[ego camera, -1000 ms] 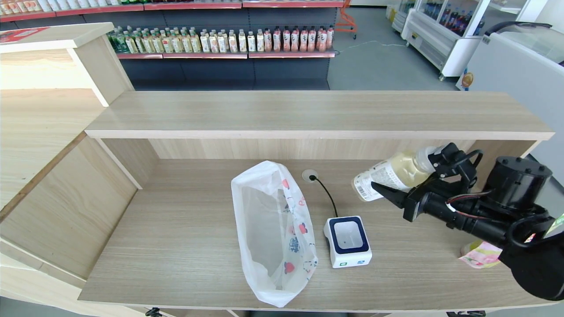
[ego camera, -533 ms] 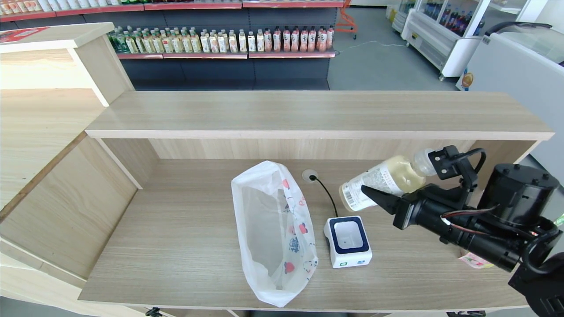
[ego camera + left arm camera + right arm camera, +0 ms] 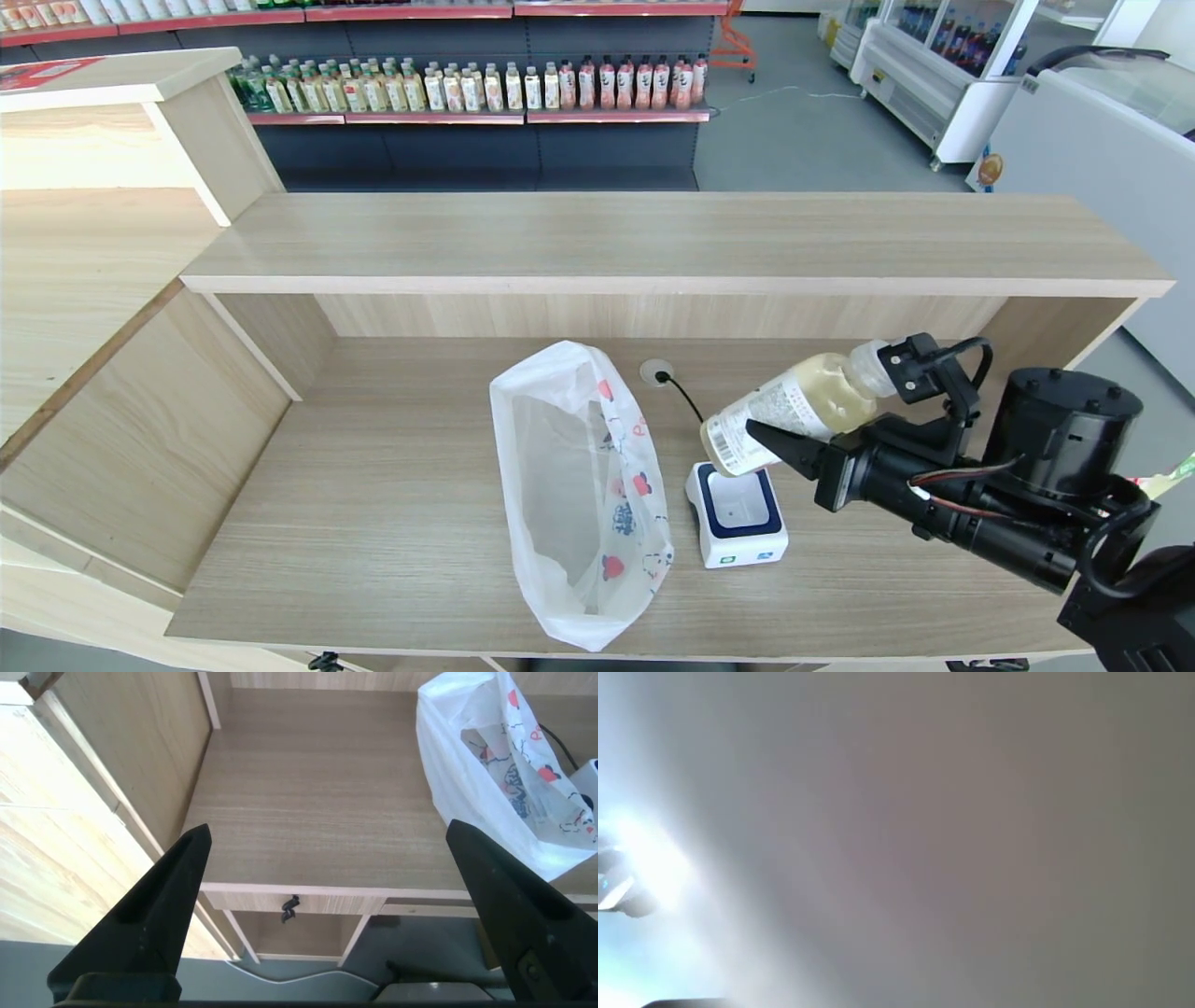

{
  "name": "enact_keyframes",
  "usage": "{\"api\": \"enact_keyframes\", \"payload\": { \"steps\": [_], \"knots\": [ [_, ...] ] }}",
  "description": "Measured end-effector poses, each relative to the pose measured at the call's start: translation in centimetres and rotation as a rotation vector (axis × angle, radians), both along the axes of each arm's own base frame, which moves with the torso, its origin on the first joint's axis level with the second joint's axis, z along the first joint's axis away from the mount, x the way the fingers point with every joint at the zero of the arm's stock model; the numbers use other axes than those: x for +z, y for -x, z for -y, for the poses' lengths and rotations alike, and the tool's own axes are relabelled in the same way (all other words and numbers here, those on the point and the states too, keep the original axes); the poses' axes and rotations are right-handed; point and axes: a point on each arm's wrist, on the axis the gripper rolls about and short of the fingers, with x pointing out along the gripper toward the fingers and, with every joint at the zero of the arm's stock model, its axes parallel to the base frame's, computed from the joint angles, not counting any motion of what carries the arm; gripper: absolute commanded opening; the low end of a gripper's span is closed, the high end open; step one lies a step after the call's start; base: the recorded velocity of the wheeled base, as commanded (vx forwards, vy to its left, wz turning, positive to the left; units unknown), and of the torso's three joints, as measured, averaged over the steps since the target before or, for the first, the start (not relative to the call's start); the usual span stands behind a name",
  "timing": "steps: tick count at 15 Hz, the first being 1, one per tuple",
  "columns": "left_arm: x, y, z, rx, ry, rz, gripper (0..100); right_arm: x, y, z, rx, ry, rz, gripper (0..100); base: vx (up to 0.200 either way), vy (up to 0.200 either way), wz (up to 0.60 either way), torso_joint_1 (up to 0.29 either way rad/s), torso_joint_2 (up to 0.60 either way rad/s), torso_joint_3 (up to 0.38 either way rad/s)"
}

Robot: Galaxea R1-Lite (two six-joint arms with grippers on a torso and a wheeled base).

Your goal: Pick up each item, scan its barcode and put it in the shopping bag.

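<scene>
A bottle (image 3: 794, 411) of pale yellow drink with a white cap and a printed label hangs tilted in my right gripper (image 3: 817, 394), which is shut on it. Its base end, with the barcode facing me, hovers just above the back edge of the white and blue scanner (image 3: 738, 513). The white shopping bag (image 3: 579, 495) with cartoon prints stands open left of the scanner. My left gripper (image 3: 329, 833) is open and holds nothing, hanging above the counter's front edge, with the bag (image 3: 505, 775) off to one side.
A black cable (image 3: 693, 409) runs from the scanner to a grommet (image 3: 656, 373) in the counter (image 3: 392, 485). A raised ledge (image 3: 672, 243) walls the back and a wooden side panel (image 3: 149, 439) the left. Store shelves of bottles (image 3: 467, 89) stand behind.
My right gripper has carried the bottle leftward, from the counter's right side to just above the scanner. The bag, the scanner and the left arm have stayed put.
</scene>
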Motion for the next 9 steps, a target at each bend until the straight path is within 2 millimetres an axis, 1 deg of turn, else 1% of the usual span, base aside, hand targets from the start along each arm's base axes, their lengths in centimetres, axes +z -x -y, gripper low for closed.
{"api": "enact_keyframes", "payload": {
  "steps": [4, 5, 6, 7, 9],
  "knots": [
    [0.0, 0.0, 0.0, 0.0, 0.002, 0.0, 100, -0.3, 0.4, -1.1, 0.04, -0.021, -0.034, 0, 0.0, 0.2, 0.0, -0.002, 0.0, 0.006],
    [0.0, 0.0, 0.0, 0.001, 0.003, 0.001, 100, -0.1, 0.5, -1.4, 0.048, -0.031, -0.025, 0, 0.0, 0.2, 0.0, 0.032, 0.01, -0.007],
    [0.0, 0.0, 0.0, -0.001, 0.002, 0.0, 100, -0.5, 0.7, -1.7, 0.059, -0.022, -0.045, 0, 0.0, 0.2, 0.0, 0.032, 0.02, -0.002],
    [0.0, 0.0, 0.0, 0.0, 0.002, 0.0, 100, -0.5, 0.9, -1.9, 0.075, -0.022, -0.046, 0, 0.0, 0.0, 0.0, 0.0, 0.0, 0.0],
    [0.0, 0.0, 0.0, -0.001, 0.001, 0.001, 100, -1.1, 1.1, -1.9, 0.066, -0.01, -0.064, 0, 0.0, 0.0, 0.0, 0.0, 0.0, 0.0]
  ]
}}
